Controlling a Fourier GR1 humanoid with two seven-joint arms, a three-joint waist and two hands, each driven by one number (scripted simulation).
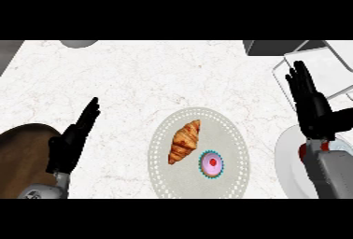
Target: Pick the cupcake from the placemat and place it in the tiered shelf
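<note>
- White marbled counter (pixel 138 79), running across the whole view.
- At lower left, over a dark wooden board (pixel 24 154): left hand (pixel 69 144), fingers straight and pressed together.
- In the middle, on a round grey placemat (pixel 228 140): croissant (pixel 184 141), with pink cupcake (pixel 212 163) just beside it, to the right.
- At right, above a white plate (pixel 289 158) and before the wire shelf (pixel 324 70): right hand (pixel 314 109), fingers straight, holding nothing.

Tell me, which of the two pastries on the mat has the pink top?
The cupcake, round with pink icing and a teal wrapper. The croissant beside it on the placemat is long and golden brown.
</note>
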